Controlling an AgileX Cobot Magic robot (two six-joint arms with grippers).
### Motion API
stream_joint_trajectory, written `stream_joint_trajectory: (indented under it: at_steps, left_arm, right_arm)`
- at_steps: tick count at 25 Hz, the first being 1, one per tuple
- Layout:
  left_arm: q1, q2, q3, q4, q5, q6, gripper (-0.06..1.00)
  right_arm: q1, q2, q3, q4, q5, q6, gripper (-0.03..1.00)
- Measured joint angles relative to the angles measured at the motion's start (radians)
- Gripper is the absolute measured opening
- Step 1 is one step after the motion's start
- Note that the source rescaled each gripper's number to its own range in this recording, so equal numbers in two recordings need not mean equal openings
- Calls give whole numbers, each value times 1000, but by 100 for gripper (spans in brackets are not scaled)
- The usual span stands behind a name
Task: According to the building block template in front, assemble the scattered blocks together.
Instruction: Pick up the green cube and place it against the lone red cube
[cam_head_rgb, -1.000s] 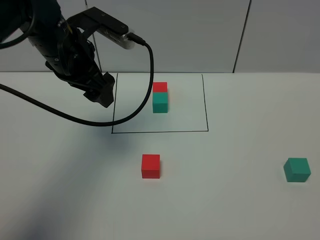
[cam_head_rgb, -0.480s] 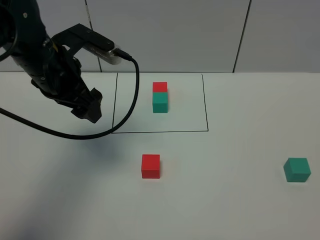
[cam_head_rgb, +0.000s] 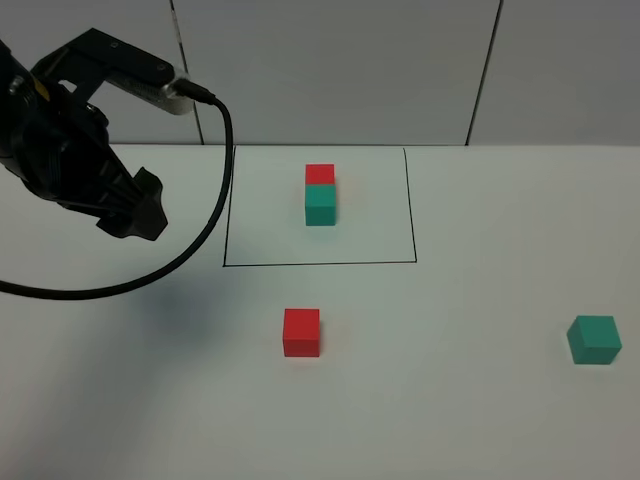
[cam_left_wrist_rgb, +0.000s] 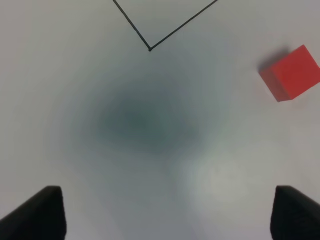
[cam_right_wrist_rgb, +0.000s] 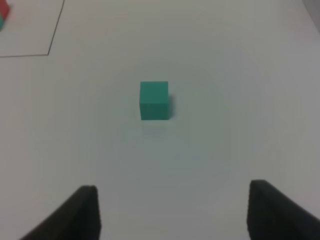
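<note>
White counter (cam_head_rgb: 480, 430) bears the building block template (cam_head_rgb: 320, 192), red cube joined to teal inside a thin black frame. Matte red block (cam_head_rgb: 301, 332) sits near the template's front; teal block (cam_head_rgb: 594, 339) well apart, rightward. Left claw (cam_left_wrist_rgb: 170, 205) and right claw (cam_right_wrist_rgb: 172, 200) hang spread, empty.

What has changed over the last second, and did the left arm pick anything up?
The left gripper swung left in the high view, away from the thin black drawn rectangle. It is open and empty, and nothing was taken or let go. The loose matte red cube, the loose teal-green cube and the framed red-and-teal pair stayed put.
</note>
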Motion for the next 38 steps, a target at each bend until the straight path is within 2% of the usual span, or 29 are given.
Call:
stream_joint_trajectory:
  at_steps: [16, 27, 32, 38]
  left_arm:
    - [0, -61, 1, 6, 34, -39, 85]
    - [0, -186, 9, 59, 112, -75, 85]
    - [0, -278, 103, 78, 106, -88, 85]
    - [0, -393, 231, 78, 47, -119, 85]
  right_arm:
    - [0, 0, 0, 0, 0, 0, 59]
    - [0, 0, 0, 0, 0, 0, 59]
    - [0, 0, 0, 0, 0, 0, 59]
    - [0, 0, 0, 0, 0, 0, 59]
